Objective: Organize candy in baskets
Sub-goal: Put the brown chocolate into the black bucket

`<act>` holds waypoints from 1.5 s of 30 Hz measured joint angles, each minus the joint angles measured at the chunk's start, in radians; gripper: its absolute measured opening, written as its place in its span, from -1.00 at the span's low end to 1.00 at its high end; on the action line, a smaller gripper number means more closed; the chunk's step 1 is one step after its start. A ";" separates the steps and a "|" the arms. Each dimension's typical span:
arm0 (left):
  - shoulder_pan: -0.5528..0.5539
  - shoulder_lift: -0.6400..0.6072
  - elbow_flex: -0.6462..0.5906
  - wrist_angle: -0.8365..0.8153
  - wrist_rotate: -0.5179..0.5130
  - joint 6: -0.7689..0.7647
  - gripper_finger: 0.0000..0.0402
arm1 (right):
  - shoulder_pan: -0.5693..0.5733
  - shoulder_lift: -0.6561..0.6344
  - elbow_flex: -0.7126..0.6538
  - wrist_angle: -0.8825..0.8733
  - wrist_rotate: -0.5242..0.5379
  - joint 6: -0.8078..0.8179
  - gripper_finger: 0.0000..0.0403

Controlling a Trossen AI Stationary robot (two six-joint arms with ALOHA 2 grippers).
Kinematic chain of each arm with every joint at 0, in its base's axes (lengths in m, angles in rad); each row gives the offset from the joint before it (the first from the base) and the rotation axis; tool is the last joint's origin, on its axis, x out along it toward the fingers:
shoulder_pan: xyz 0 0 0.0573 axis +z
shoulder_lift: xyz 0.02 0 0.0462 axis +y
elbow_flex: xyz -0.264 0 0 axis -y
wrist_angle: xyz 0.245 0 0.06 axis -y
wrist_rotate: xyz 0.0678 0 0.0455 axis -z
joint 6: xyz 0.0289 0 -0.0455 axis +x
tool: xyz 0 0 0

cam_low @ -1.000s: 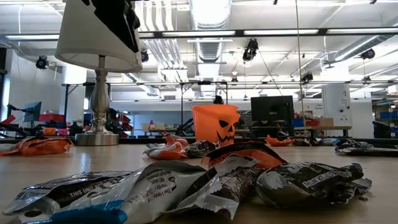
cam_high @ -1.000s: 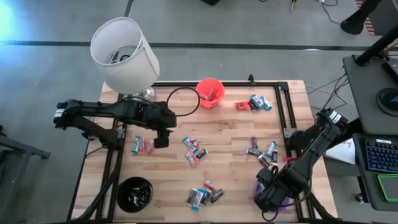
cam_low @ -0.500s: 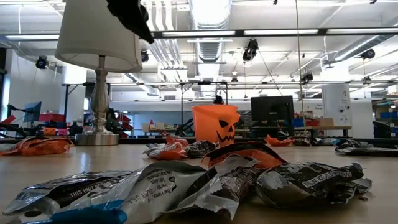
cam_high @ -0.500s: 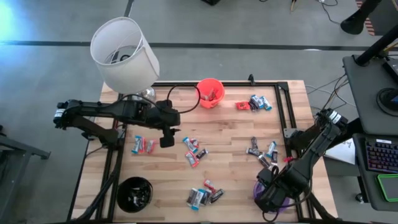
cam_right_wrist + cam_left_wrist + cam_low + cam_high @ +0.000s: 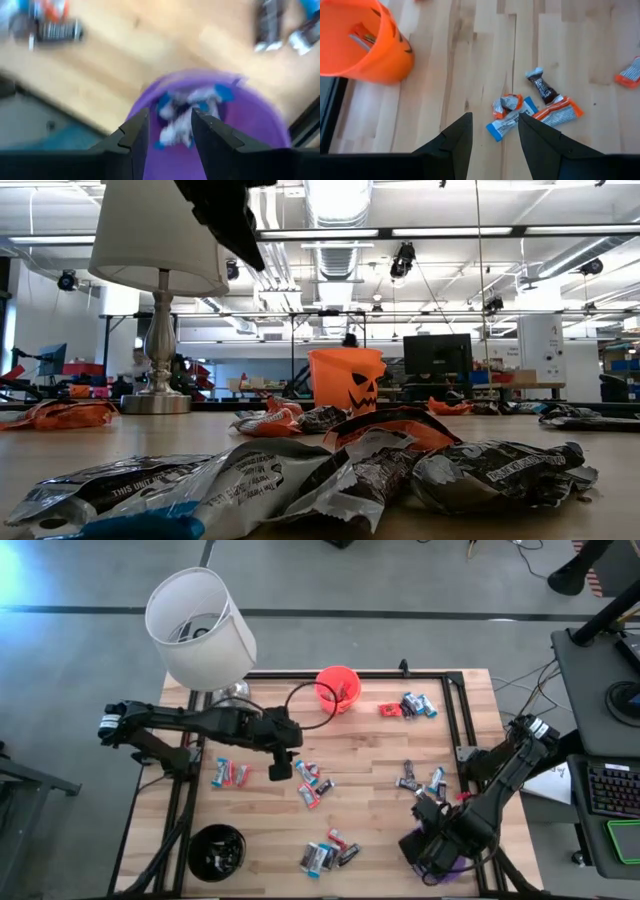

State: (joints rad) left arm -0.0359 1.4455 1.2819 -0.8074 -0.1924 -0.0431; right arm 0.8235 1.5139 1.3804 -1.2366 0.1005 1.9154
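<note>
My left gripper (image 5: 280,769) (image 5: 495,132) hangs open and empty above the table's middle, just left of a small cluster of candy (image 5: 311,783) (image 5: 530,111) in orange, blue and brown wrappers. At the near right corner my right gripper (image 5: 425,845) (image 5: 170,117) stands open over the purple basket (image 5: 260,117), which has blue and white candy (image 5: 187,107) lying in it. The orange basket (image 5: 337,688) (image 5: 360,42) stands at the far middle with a candy inside. The black basket (image 5: 217,851) sits at the near left.
More candy lies in groups on the wooden table: left (image 5: 230,773), near middle (image 5: 328,854), right (image 5: 421,783) and far right (image 5: 409,706). A lamp with a big white shade (image 5: 200,625) stands at the far left corner. A black frame (image 5: 455,710) edges the table.
My left gripper has moved toward the table's right and slightly near edge, closing on the middle candy cluster. My right gripper has shifted a little toward the table's left over the purple basket.
</note>
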 joint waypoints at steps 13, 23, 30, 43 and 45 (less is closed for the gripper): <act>0.000 0.014 0.000 -0.023 0.001 -0.012 -0.29 | -0.156 -0.001 -0.002 -0.255 0.139 0.101 -0.31; -0.009 -0.026 0.000 -0.308 0.001 -0.056 -0.29 | -0.354 -0.001 -0.021 -0.300 0.139 -0.136 -0.29; -0.009 -0.027 0.000 -0.343 0.001 -0.071 -0.29 | -0.489 -0.009 -0.079 -0.283 0.134 -0.305 -0.29; -0.008 -0.028 -0.001 -0.362 -0.010 -0.001 -0.29 | -0.672 -0.235 -0.385 -0.024 0.054 -0.382 -0.29; -0.008 -0.028 -0.001 -0.362 -0.010 0.003 -0.29 | -0.681 -0.276 -0.439 0.050 0.041 -0.364 -0.29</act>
State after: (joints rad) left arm -0.0441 1.4178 1.2812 -1.1698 -0.2025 -0.0402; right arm 0.1426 1.2375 0.9409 -1.1871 0.1416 1.5509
